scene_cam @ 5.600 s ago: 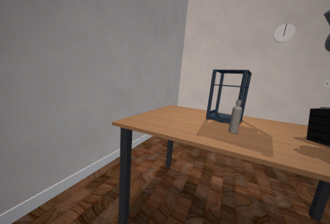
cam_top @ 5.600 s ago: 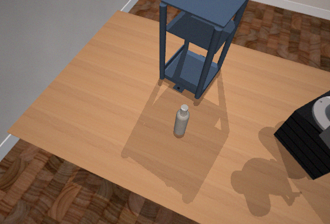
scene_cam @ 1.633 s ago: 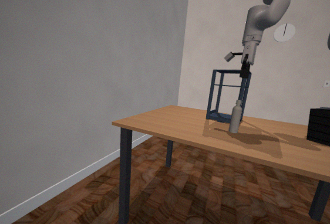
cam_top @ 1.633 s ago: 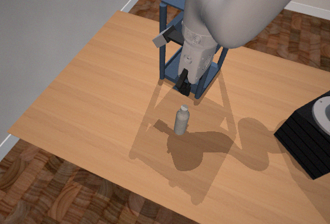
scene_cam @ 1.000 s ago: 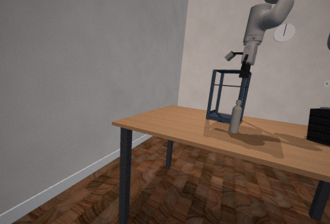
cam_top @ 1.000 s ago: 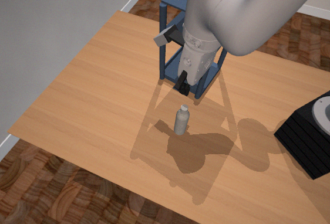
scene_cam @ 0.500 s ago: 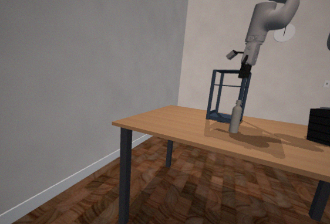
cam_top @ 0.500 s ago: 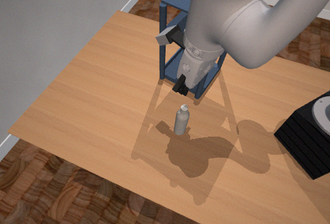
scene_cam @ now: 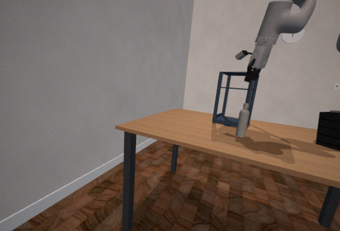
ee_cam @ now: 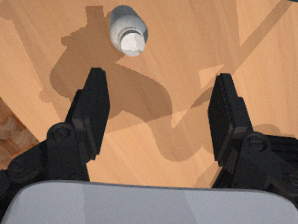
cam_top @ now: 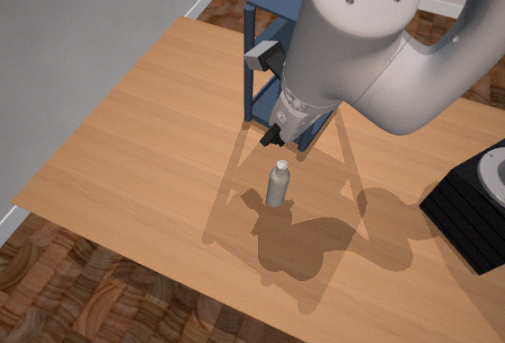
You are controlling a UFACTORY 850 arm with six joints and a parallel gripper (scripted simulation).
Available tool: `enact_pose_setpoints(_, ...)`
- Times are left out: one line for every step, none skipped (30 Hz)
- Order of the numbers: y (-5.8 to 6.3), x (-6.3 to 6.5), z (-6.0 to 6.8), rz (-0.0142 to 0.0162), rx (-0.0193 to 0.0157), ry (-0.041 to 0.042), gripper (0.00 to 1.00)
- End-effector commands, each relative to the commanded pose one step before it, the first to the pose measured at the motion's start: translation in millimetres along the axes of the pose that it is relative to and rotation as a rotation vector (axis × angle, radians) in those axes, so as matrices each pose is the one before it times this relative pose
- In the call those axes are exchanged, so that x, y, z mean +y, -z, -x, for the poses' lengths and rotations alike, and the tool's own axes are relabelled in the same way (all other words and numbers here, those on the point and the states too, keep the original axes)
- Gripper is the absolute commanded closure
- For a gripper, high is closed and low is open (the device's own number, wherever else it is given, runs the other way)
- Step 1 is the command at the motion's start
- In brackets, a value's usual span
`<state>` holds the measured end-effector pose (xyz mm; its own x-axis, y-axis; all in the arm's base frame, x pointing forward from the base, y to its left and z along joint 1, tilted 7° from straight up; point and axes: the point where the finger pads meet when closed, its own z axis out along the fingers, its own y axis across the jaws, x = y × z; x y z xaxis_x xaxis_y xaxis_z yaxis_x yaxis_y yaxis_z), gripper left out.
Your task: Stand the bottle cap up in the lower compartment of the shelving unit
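Observation:
A grey bottle (cam_top: 278,185) (scene_cam: 242,121) (ee_cam: 128,34) with a white cap stands upright on the wooden table (cam_top: 136,148) (scene_cam: 179,127), just in front of the blue shelving unit (cam_top: 247,68) (scene_cam: 225,97). My gripper (cam_top: 272,136) (scene_cam: 250,74) (ee_cam: 159,89) hangs high above the bottle, near the height of the unit's top shelf. Its two black fingers are open and empty. In the wrist view the bottle lies ahead of the fingers, toward the left one.
The arm's black base block (cam_top: 477,215) (scene_cam: 336,130) stands at the right of the table. The arm's upper links hide much of the shelving unit in the top view. The table's left edge drops to a wood floor (cam_top: 68,292).

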<state>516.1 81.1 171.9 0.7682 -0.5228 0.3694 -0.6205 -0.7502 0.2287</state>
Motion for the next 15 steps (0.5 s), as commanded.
enact_pose_setpoints(-0.30,-0.30,0.20,0.03309,0.03875,-0.03502,0.31)
enact_pose_setpoints(0.00,0.00,0.00,0.00000,0.00000,0.00000,0.31)
enact_pose_setpoints(-0.44,0.08,0.31,0.01478,0.01243,-0.01356,0.31)
enact_pose_setpoints(-0.35,0.01,0.22,0.01431,0.01325,-0.01376,0.31)
enact_pose_setpoints(-0.26,-0.05,0.14,0.01378,0.01404,-0.01396,0.31)
enact_pose_setpoints(-0.16,-0.13,0.05,0.01321,0.01480,-0.01416,0.31)
enact_pose_setpoints(-0.07,-0.20,-0.02,0.01259,0.01553,-0.01435,0.31)
enact_pose_setpoints(-0.45,0.00,0.17,0.01781,0.01588,-0.01684,0.31)
enact_pose_setpoints(-0.43,0.00,0.18,0.01853,0.01670,-0.01754,0.31)
enact_pose_setpoints(-0.29,-0.06,0.13,0.01779,0.01758,-0.01770,0.31)
enact_pose_setpoints(-0.14,-0.13,0.08,0.01701,0.01840,-0.01785,0.31)
enact_pose_setpoints(0.00,-0.19,0.03,0.01619,0.01917,-0.01800,0.31)
enact_pose_setpoints(-0.12,-0.02,-0.03,0.01925,0.02018,-0.01976,0.31)
enact_pose_setpoints(0.02,-0.05,-0.06,0.01871,0.02099,-0.02001,0.31)
enact_pose_setpoints(0.19,-0.09,-0.08,0.01776,0.02172,-0.02010,0.31)
